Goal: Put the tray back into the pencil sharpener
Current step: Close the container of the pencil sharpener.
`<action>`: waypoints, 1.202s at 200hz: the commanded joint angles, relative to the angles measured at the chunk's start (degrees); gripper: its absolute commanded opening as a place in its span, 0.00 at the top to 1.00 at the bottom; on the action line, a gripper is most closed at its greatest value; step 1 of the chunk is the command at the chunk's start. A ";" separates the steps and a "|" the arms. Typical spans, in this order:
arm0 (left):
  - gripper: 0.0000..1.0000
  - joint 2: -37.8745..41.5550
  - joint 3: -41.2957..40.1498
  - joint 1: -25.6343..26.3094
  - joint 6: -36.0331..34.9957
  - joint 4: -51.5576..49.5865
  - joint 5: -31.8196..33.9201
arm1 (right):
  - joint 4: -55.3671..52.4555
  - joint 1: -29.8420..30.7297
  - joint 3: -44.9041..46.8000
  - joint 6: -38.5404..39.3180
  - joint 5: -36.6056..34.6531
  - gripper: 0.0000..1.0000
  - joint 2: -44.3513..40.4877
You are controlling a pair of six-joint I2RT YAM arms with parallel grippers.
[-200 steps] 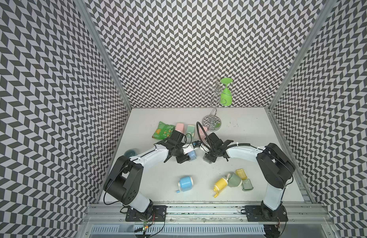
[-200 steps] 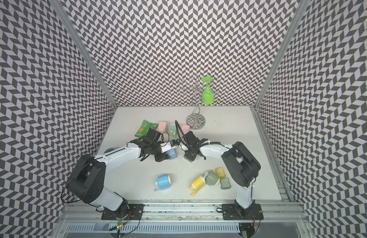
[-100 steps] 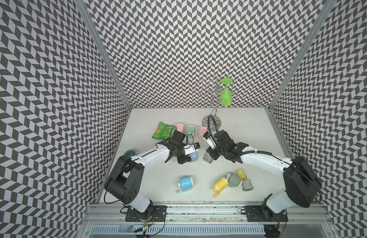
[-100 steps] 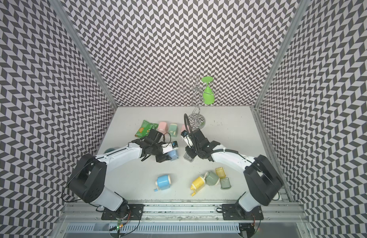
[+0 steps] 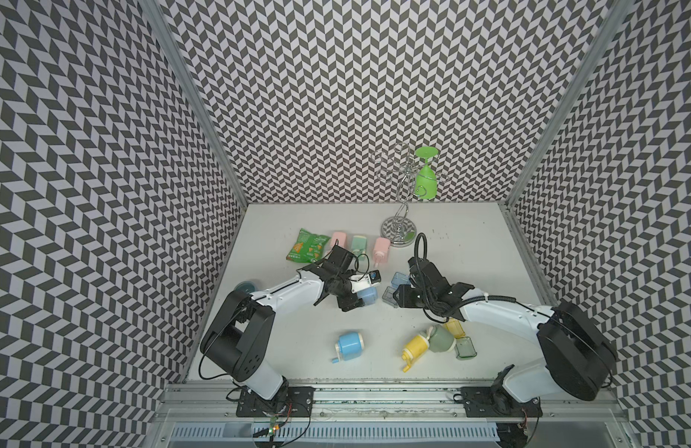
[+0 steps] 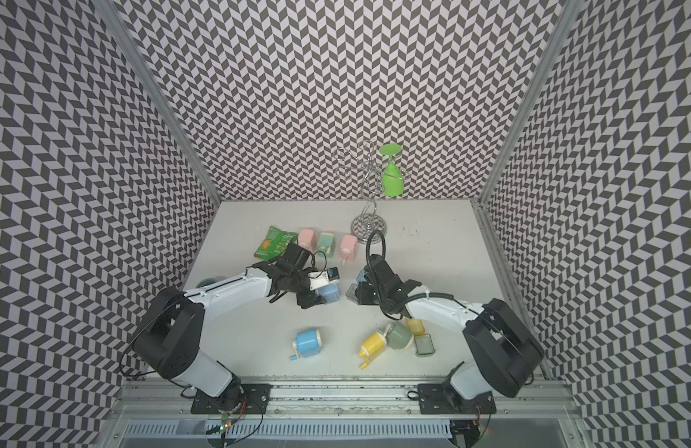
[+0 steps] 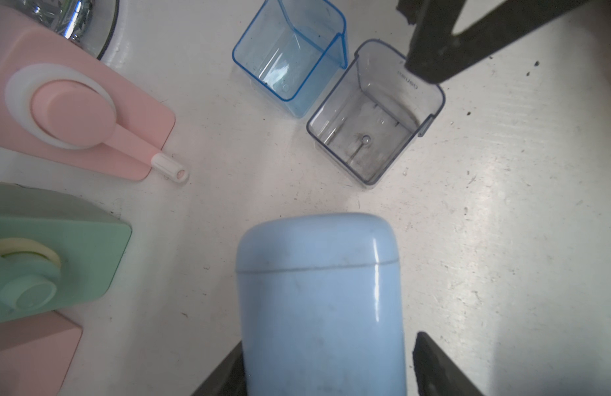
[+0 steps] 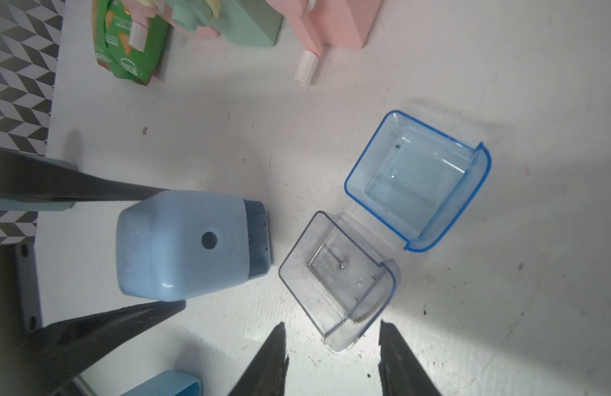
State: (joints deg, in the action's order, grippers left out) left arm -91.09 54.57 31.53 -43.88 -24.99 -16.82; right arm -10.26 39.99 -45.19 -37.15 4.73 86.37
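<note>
- The table [image 5: 472,252] carries everything. Both pincers sit low over its middle and point toward each other.
- The left pincer [image 7: 330,343] is closed. Its dark fingers hold the light blue pencil sharpener [image 5: 366,295].
- The sharpener is held between those fingers. Its dark open end faces away from the left pincer, toward the right one.
- The right pincer [image 8: 331,324] is released, with its fingers spread and nothing in them.
- The clear tray [image 8: 338,271] lies open side up on the table just ahead of the right pincer's tips. It is just beside the sharpener's open end but outside it.
- A blue tray [image 8: 417,181] sits hard against the clear one, on the side farther from the right pincer.
- A pink sharpener [image 7: 74,113] and a green sharpener [image 7: 57,257] stand off to one side of the left pincer, apart from it.
</note>
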 commanded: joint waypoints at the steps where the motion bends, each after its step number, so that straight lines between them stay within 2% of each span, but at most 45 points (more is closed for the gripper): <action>1: 0.30 0.74 0.68 0.32 0.11 0.51 -1.14 | 2.54 -0.08 -0.65 -4.76 -0.95 0.55 1.88; 31: 0.37 0.94 0.05 0.29 -0.07 1.25 -1.29 | 1.41 -0.09 -1.69 -4.37 -3.73 0.57 3.79; 75: 0.42 0.75 -0.50 0.29 -0.59 1.97 -1.48 | 1.45 -0.08 -3.69 -1.99 -4.12 0.61 7.29; 118: 0.43 0.51 -0.61 0.29 -2.07 2.31 -1.66 | 1.43 -0.08 -4.82 0.49 -3.34 0.67 9.37; 240: 0.45 -1.88 1.41 0.38 -4.30 0.58 -4.46 | 2.08 0.19 -7.63 3.43 0.57 0.74 12.84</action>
State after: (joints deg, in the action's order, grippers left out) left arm -91.39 54.61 31.51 -47.09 -24.08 -18.90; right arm -10.17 40.01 -51.42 -34.54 4.14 98.02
